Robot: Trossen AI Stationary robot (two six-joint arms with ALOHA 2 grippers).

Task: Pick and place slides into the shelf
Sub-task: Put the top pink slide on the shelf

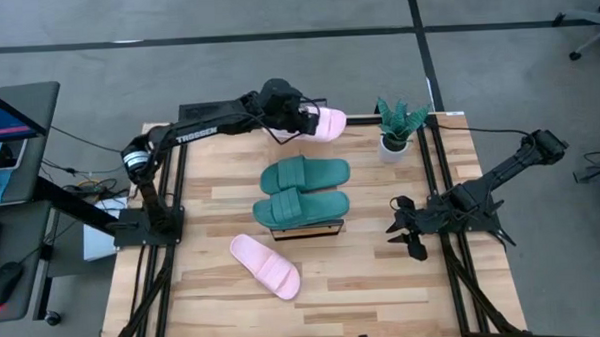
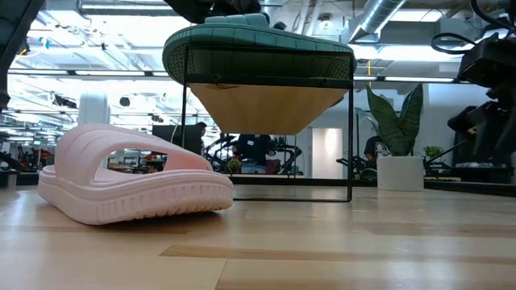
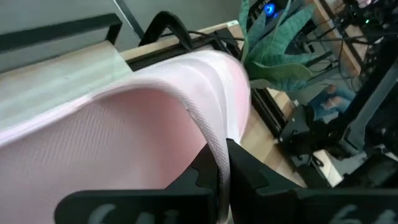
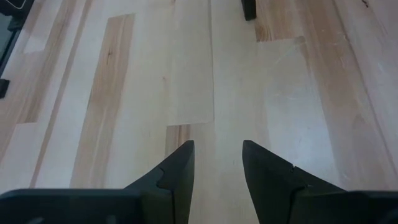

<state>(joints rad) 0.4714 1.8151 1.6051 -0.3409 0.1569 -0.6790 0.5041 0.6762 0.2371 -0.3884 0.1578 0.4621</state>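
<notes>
The wood-plank table [image 1: 364,286] carries a low shelf [image 1: 307,229] near its middle, a pink slide [image 1: 265,266] lying flat on the planks just beside the shelf's near left corner, and a small potted plant [image 1: 397,130] in a white pot at the far right corner. On the shelf's plank top lie two teal slides [image 1: 303,191] side by side, touching each other, and they cover almost all of it.

Two black jointed arms

The left arm [image 1: 194,132] is matte black with white "TROSSEN" lettering along one link; the right arm [image 1: 481,190] is equally dark, ending in two blunt, angular black fingers [image 4: 177,174].
</notes>
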